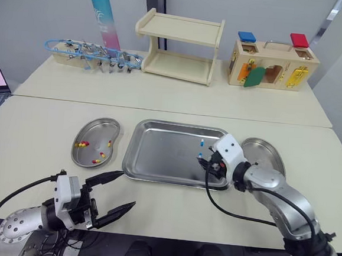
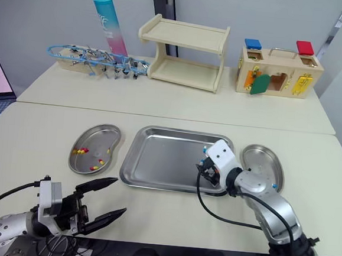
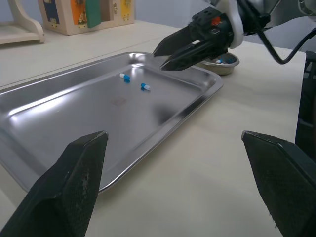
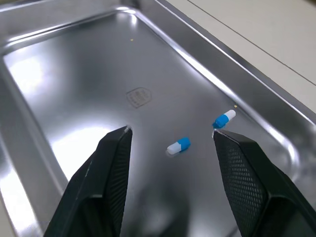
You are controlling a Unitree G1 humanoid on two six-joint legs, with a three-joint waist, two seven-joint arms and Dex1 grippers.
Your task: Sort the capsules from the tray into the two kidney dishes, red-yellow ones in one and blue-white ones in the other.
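Two tapered black fingers of left gripper spread wide, empty, off tray's front-left corner. Left of tray: left kidney dish, shiny steel, bean-shaped, holding small red-yellow capsules. Tray: rectangular polished steel, rounded corners, raised rim. Pair of glossy blue-white capsules lie on tray's right part. Right gripper above them, mesh-textured fingers parted, gripping nothing. Right of tray: right kidney dish, same steel.

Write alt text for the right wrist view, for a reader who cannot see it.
The right gripper hangs open over a shiny metal tray. Two blue-white capsules lie loose on the tray, one between the black fingers, the other by one fingertip near the rim.
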